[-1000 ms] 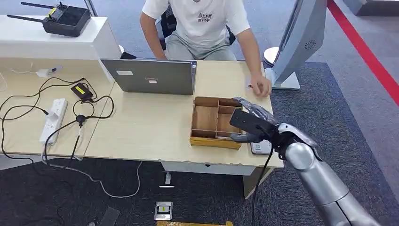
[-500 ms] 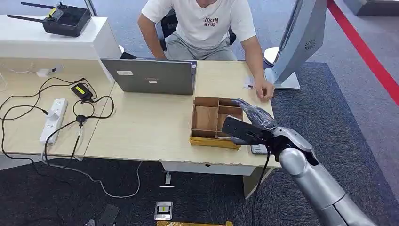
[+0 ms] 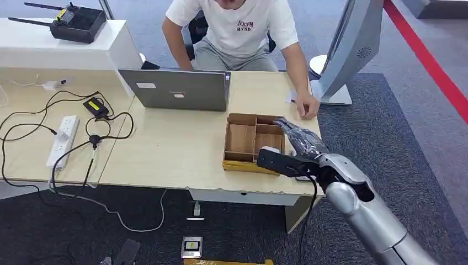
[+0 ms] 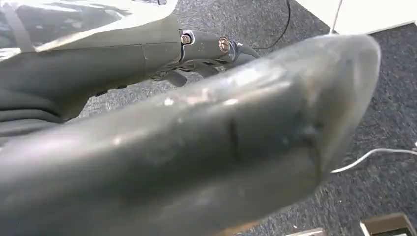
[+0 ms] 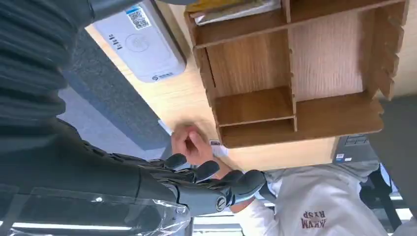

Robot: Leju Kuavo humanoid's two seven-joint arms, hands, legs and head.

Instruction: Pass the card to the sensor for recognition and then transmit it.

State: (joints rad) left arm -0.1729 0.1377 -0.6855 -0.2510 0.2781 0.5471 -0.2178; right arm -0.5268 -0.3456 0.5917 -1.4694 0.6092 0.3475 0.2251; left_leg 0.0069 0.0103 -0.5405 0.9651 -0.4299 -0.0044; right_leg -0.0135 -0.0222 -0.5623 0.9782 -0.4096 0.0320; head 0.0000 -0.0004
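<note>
Right hand (image 3: 295,144) has slid left and nearer, now over the box (image 3: 241,144); fingers apart, holding nothing. Card (image 3: 291,97) lies far, under the person's hand (image 3: 307,105); sensor (image 5: 140,42) sits right of box; pickup not started.

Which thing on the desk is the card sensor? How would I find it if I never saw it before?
Start at the long wooden desk and go to the brown divided box by the robot's right hand. The sensor lies flat on the desk right beside that box, at the desk's corner. It is the small white pad with a square code and a round mark printed on top.
</note>
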